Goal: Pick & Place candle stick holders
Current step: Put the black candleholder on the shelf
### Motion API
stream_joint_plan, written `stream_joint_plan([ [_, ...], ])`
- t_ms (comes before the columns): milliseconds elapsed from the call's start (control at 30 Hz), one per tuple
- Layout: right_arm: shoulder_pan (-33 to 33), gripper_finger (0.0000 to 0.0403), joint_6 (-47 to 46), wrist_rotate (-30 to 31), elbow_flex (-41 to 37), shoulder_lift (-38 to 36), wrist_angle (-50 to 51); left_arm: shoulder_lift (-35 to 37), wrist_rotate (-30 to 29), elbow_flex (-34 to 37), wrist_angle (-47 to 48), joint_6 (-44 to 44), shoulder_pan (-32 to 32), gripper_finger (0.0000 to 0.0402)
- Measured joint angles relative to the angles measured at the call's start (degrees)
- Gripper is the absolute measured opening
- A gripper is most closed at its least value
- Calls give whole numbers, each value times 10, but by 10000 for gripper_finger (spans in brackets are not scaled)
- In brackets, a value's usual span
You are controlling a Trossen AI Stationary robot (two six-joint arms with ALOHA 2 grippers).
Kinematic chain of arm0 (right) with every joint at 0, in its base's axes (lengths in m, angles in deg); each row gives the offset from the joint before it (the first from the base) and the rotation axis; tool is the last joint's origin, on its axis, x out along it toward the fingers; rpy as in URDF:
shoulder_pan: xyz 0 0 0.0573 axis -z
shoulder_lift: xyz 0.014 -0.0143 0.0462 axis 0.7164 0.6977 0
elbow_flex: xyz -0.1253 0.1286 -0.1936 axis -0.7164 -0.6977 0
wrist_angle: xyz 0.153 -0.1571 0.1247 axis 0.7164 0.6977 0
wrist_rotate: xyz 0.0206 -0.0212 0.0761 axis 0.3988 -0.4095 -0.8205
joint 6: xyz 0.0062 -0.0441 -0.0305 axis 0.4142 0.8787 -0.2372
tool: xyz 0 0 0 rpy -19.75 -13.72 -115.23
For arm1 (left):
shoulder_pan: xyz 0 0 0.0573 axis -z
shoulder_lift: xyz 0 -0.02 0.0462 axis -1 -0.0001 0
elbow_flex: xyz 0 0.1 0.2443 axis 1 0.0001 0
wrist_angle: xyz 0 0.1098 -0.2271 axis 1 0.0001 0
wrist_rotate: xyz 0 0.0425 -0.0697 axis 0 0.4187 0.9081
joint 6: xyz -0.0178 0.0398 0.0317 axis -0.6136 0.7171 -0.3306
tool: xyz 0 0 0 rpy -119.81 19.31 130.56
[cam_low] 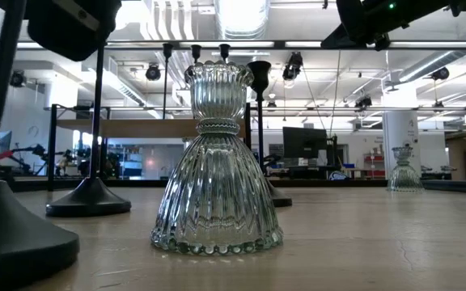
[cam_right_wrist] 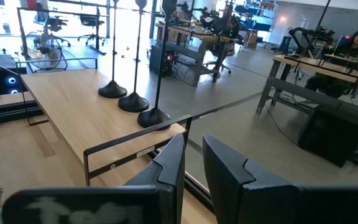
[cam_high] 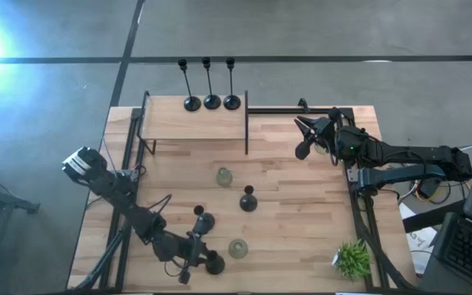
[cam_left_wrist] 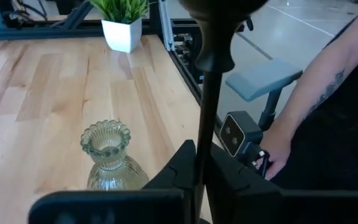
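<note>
No text, label, brand, number or sign can be read in any of the views. A small pale sticker [cam_right_wrist: 144, 151] is seen on the black metal rail [cam_right_wrist: 135, 144] at the worktop's edge, but whatever is printed on it cannot be made out.

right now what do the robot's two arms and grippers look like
Both are dark, near-black jointed arms built of tubular links. The left arm carries a pale grey block near its upper end, and its left gripper has two flat, angular black fingers. The right arm shows a small green light near its wrist, with loose cables trailing at its base; the right gripper has the same matte black angular fingers.
</note>
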Motion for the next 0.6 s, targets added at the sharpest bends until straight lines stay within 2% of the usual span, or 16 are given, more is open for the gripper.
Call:
stream_joint_plan([
  [200, 0, 54, 0, 0, 0, 0, 0, 51, 4, -2, 57, -87, 45, 17],
  [267, 0, 54, 0, 0, 0, 0, 0, 87, -31, -11, 99, -103, 72, 17],
  [367, 0, 54, 0, 0, 0, 0, 0, 150, -152, -36, 207, -103, 123, 17],
  [533, 0, 54, 0, 0, 0, 0, 0, 246, -452, -98, 444, -142, 187, 17],
  [600, 0, 54, 0, 0, 0, 0, 0, 274, -520, -119, 525, -165, 192, 17],
])
